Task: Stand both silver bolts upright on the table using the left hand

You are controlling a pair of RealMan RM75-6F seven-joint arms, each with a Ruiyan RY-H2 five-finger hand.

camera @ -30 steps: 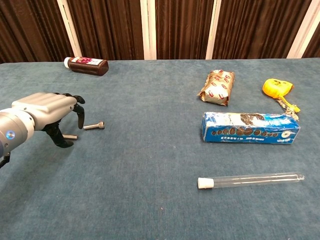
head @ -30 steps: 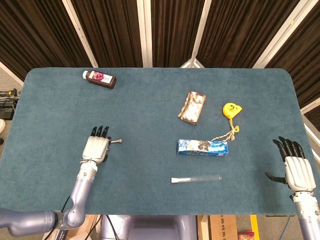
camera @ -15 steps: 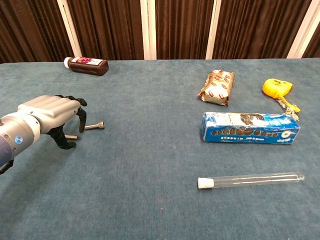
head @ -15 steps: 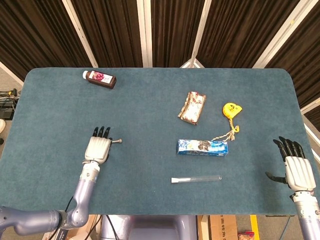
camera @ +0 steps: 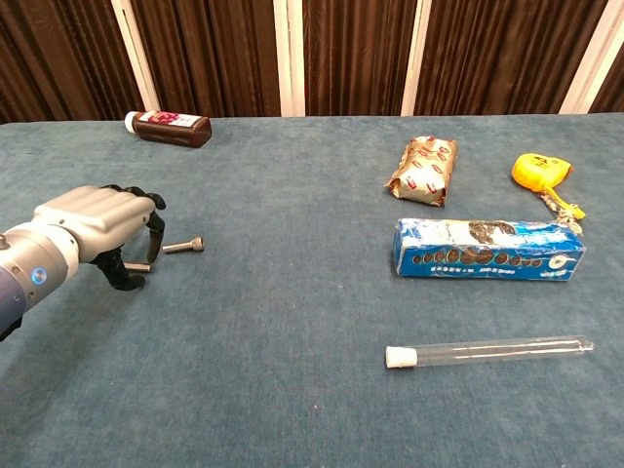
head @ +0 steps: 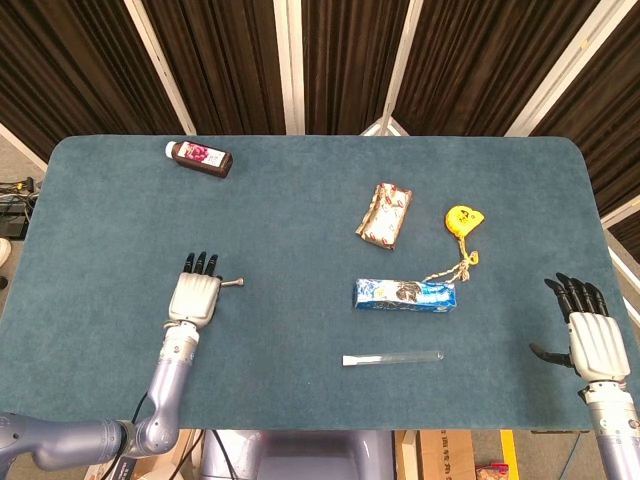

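Note:
Two silver bolts lie flat on the blue table at the left. One bolt (camera: 183,246) (head: 232,282) lies free, just right of my left hand (camera: 97,226) (head: 195,296). The other bolt (camera: 137,266) lies on the cloth under that hand, between its downward-curled fingers and the thumb, mostly hidden in the head view. The hand arches over it palm down, and no grip on it shows. My right hand (head: 596,339) is held above the table near its right front edge with fingers stretched out and nothing in it; the chest view does not show it.
A dark brown bottle (head: 199,157) lies at the back left. Mid-right lie a foil snack packet (head: 385,214), a yellow tape measure (head: 461,219) with a cord, a blue biscuit box (head: 404,295), and a glass test tube (head: 392,357) nearer the front.
My left hand has shifted slightly back toward me over the near bolt. Both bolts lie where they were, and the right hand has hardly moved.

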